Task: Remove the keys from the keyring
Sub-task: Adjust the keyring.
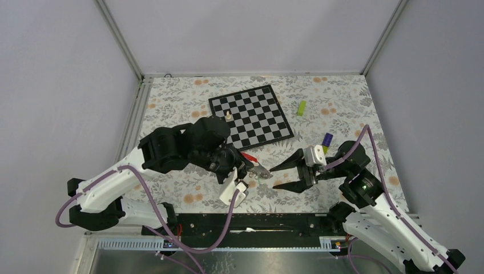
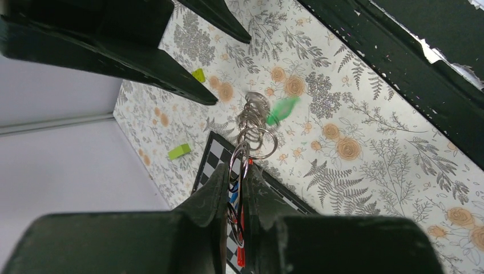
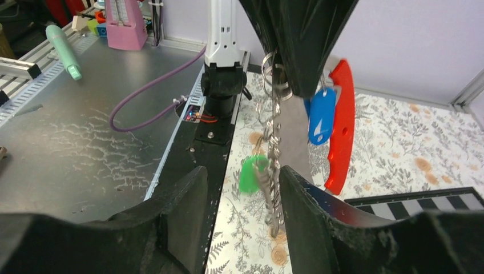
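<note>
**Keyring (image 3: 273, 137) pinched in the left claw (image 2: 237, 185), hung well above the table (image 1: 342, 114) between the two arms.**

The bunch is judged light, limp and slippery: thin silvery rings and chain, a stiff red handle (image 3: 341, 125), and small keys (image 3: 251, 174), one green-headed, one blue. A key's head is best taken while the ring is held firm. The right claw (image 1: 275, 178) is set half open, a finger either side of the chain, with nothing gripped.

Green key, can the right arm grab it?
Probably yes: the green key dangles just ahead of the right arm's open jaws, with the chain in between. The left arm holds the keyring up.
</note>
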Controlling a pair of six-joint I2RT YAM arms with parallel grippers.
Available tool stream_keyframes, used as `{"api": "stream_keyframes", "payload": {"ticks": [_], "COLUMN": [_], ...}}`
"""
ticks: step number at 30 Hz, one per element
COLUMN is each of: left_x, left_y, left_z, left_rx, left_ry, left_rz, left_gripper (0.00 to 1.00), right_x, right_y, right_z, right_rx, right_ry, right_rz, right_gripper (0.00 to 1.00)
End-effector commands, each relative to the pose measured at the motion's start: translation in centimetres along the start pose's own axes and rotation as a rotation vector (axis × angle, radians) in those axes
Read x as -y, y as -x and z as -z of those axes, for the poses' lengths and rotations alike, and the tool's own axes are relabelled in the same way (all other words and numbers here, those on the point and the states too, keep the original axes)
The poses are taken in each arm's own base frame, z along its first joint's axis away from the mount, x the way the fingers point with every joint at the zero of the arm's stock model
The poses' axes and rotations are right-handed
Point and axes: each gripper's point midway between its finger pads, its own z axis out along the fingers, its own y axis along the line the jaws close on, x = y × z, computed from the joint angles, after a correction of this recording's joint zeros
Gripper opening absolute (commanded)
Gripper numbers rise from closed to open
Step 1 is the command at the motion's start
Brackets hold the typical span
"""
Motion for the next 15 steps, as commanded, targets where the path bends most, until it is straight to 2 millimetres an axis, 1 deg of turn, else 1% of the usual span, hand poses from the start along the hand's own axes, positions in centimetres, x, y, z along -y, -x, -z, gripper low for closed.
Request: {"api": "stream_keyframes", "payload": {"ticks": [1, 5, 9, 12, 15], "left_x": [-1.5, -1.4, -1.7, -2.4, -3.4], "left_y": [1.1, 0.7, 0.3, -0.3, -0.6], "left_z": [0.8, 0.4, 0.3, 0.2, 0.4], "left_rx": [0.0, -0.023, -0.049, -0.079, -0.1], "left_ry": [0.036, 0.025, 0.035, 0.076, 0.142], "left_rz": [-0.089, -0.079, -0.04, 0.019, 0.099], "left_gripper": [0.0, 0.0, 0.0, 0.0, 0.0], "right_x": [0.4, 1.8, 3.3, 4.4, 4.9], "right_y": [-0.3, -0.5, -0.2, 0.3, 0.8], "right_z": [-0.1, 0.0, 0.8, 1.7, 2.6], "right_rx": [0.018, 0.048, 0.107, 0.151, 0.179], "right_ry": [-0.016, -0.126, -0.278, -0.389, -0.469], "right_rz": [-0.002, -0.06, -0.145, -0.198, -0.219], "right_gripper": [0.57, 0.56, 0.55, 0.54, 0.54]}}
